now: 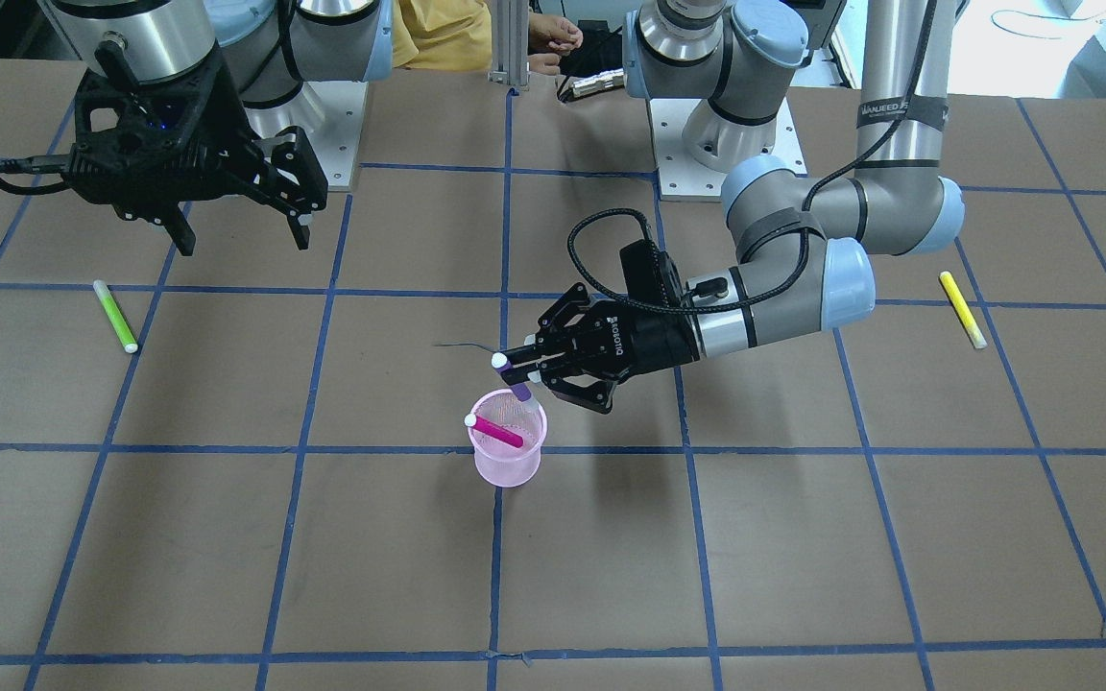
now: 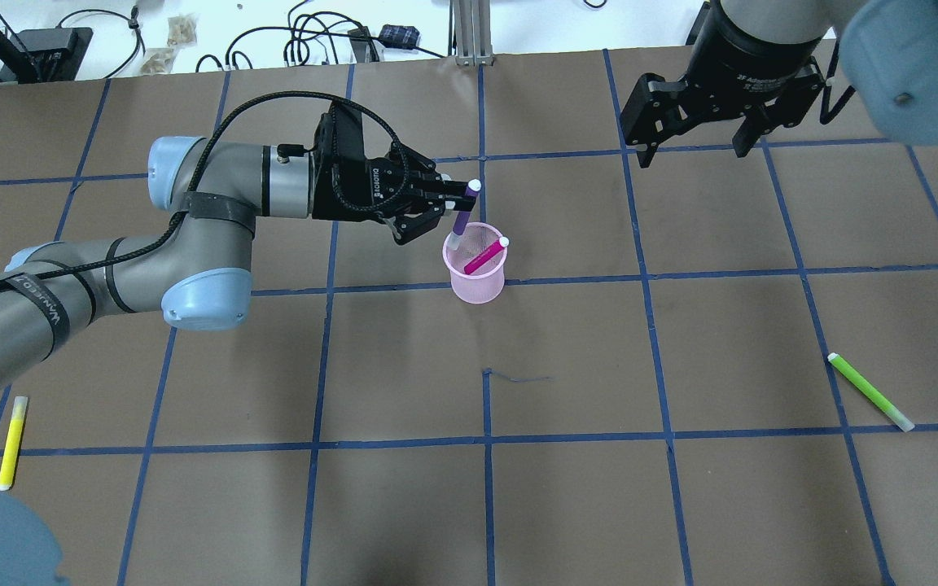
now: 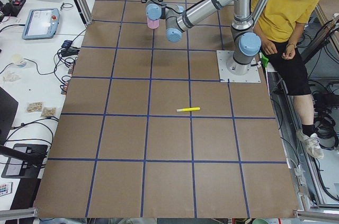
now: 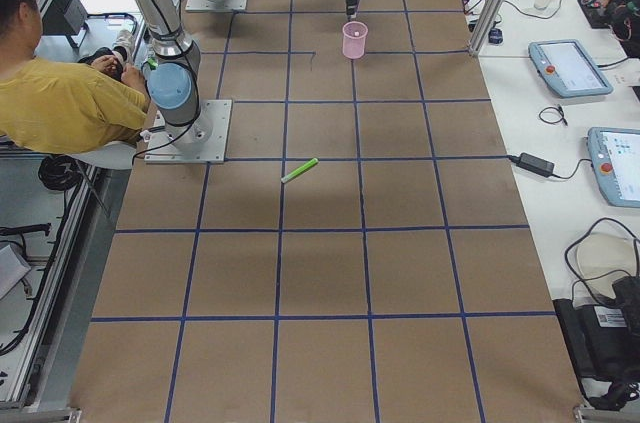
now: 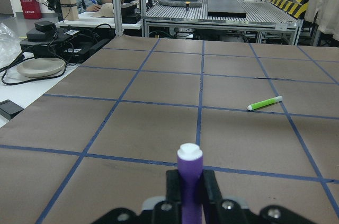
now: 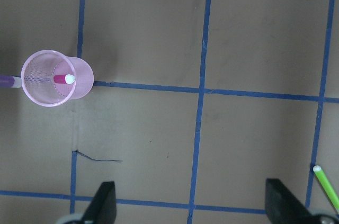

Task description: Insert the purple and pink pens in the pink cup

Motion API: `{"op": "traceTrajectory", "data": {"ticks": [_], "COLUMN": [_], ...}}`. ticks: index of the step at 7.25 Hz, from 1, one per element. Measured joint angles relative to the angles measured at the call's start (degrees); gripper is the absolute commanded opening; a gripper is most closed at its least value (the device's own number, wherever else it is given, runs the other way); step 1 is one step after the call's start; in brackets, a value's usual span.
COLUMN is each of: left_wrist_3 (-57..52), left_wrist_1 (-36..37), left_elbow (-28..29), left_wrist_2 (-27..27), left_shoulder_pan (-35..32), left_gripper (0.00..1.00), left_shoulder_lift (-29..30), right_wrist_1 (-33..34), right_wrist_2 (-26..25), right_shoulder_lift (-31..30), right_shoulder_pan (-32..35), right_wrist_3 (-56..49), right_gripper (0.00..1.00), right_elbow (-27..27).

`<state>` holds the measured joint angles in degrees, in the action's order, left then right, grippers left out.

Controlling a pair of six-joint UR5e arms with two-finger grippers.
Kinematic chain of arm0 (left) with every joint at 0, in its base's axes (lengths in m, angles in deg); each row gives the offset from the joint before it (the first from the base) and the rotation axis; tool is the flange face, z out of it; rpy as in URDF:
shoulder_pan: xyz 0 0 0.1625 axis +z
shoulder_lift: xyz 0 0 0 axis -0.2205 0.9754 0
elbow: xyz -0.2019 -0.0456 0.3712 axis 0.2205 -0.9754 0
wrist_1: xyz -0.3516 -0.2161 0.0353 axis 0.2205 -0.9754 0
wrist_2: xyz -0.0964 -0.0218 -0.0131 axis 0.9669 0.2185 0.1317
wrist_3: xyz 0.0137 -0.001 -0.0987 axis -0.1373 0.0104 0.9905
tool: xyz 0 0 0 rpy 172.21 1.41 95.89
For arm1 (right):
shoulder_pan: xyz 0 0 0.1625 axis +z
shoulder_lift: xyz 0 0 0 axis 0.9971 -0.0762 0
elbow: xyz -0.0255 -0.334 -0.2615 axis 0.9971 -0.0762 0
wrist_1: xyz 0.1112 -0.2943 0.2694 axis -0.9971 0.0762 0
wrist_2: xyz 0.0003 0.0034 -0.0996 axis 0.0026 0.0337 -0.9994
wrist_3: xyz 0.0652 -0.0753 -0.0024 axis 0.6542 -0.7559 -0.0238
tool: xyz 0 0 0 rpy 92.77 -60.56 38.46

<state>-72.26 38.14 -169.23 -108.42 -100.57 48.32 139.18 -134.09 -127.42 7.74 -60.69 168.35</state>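
Note:
The pink mesh cup stands near the table's middle, also in the front view and the right wrist view. A pink pen leans inside it. My left gripper is shut on a purple pen and holds it nearly upright, its lower tip at the cup's rim. The left wrist view shows the pen between the fingers. My right gripper is open and empty, high at the far right.
A green pen lies at the right. A yellow pen lies at the near left. A person in yellow sits behind the robot bases.

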Motion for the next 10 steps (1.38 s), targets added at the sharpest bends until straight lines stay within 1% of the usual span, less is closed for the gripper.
{"op": "traceTrajectory", "data": {"ticks": [1,2,4,5,6,7,8,9,10], "left_wrist_3": [0.1,0.1,0.7,1.2,2.3,4.4,8.7,15.2,20.7], "left_wrist_1": [0.6,1.0,1.9,2.0,2.1,2.2,2.4,2.6,2.5], "left_elbow": [0.0,-0.1,-0.1,-0.1,-0.1,0.3,1.4,4.0,7.7], "left_wrist_2": [-0.1,-0.4,-0.4,-0.1,0.1,0.0,-0.8,-4.3,-10.9], "left_shoulder_pan": [-0.2,-0.4,-0.5,-0.5,-0.5,-0.5,-0.4,-0.1,0.2], "left_gripper": [0.25,0.47,0.77,0.86,0.92,0.93,0.97,0.98,1.00], "left_shoulder_lift": [0.9,1.8,3.3,3.8,4.2,4.1,3.6,2.5,1.4], "right_wrist_1": [1.1,1.5,1.7,1.8,1.9,1.9,1.9,2.0,2.1], "right_wrist_2": [-0.1,0.0,0.5,0.6,0.7,0.6,0.4,0.5,0.3], "right_shoulder_lift": [-0.2,-0.4,-0.3,-0.2,-0.3,-0.3,-0.2,0.2,0.5], "right_shoulder_pan": [0.0,0.0,0.3,0.4,0.5,0.5,0.4,0.2,-0.2], "right_wrist_3": [-0.2,-0.2,0.0,0.1,0.2,0.3,0.2,0.3,0.4], "right_gripper": [1.00,1.00,1.00,1.00,1.00,1.00,1.00,1.00,1.00], "right_elbow": [0.0,0.0,0.3,0.9,1.8,2.3,2.6,2.2,1.1]}}
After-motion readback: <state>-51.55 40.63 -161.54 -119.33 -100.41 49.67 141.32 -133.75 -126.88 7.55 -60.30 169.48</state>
